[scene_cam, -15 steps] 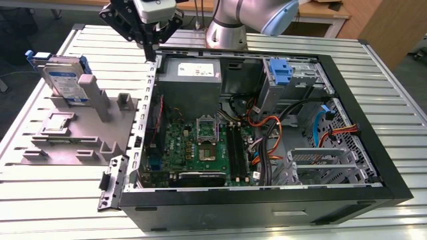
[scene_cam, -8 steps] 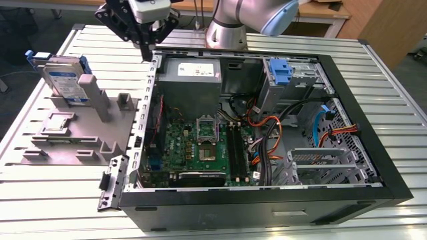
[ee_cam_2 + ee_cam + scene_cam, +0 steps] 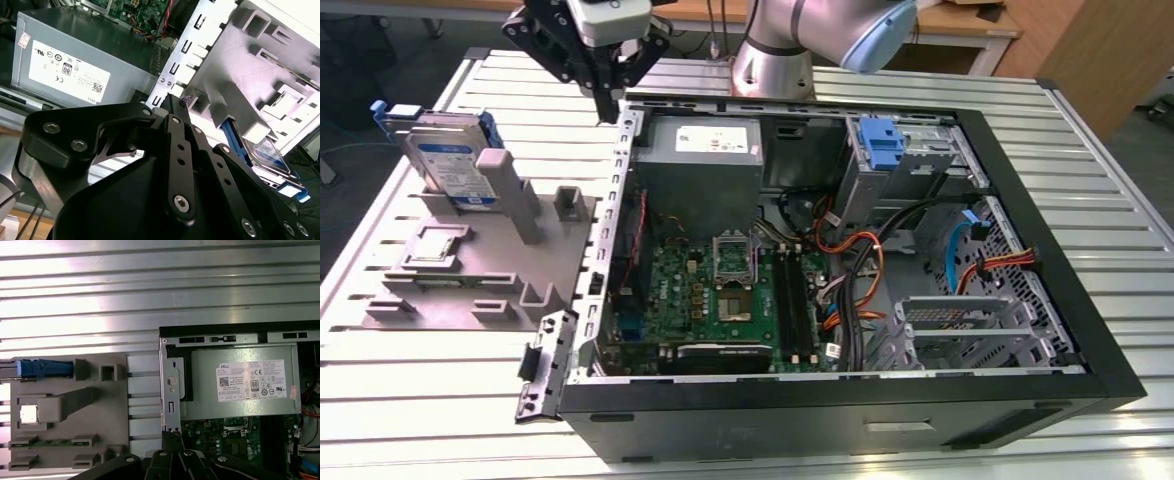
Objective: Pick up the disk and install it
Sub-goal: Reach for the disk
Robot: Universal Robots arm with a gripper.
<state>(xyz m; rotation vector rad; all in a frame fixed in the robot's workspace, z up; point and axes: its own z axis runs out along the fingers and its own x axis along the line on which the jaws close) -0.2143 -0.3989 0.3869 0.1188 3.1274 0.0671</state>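
On the exterior view's left, clear of the open computer case (image 3: 854, 388), the disk (image 3: 450, 160) stands on edge in a grey holder (image 3: 520, 215), its blue carrier framing the labelled metal body. It is untouched, which puts the work at the very first step, the approach to the pick-up.

The gripper (image 3: 607, 108) hangs above the case's near sheet-metal wall (image 3: 623, 180), beside the power-supply box (image 3: 700, 160) and well apart from the disk. Its fingers (image 3: 172, 107) look clenched tip to tip with nothing between them.

By these pictures, a grasp calls for the fingers to part, the arm to cross towards the holder and the wrist to line up with the disk's thin upper edge, seen as a blue strip in the first wrist view (image 3: 42, 369).

The holder's tall post (image 3: 518, 190) rises just beside the disk and crowds one side of it, and the case wall lies below the gripper.

Inside the case lie the motherboard (image 3: 720, 290), a tangle of orange and black cables (image 3: 854, 250), a bare blue bracket (image 3: 881, 145) at the upper drive bay and a metal cage (image 3: 961, 325) lower down. Which bay is meant for the disk cannot be told.

The ribbed metal surface (image 3: 427, 400) carries both case and holder.
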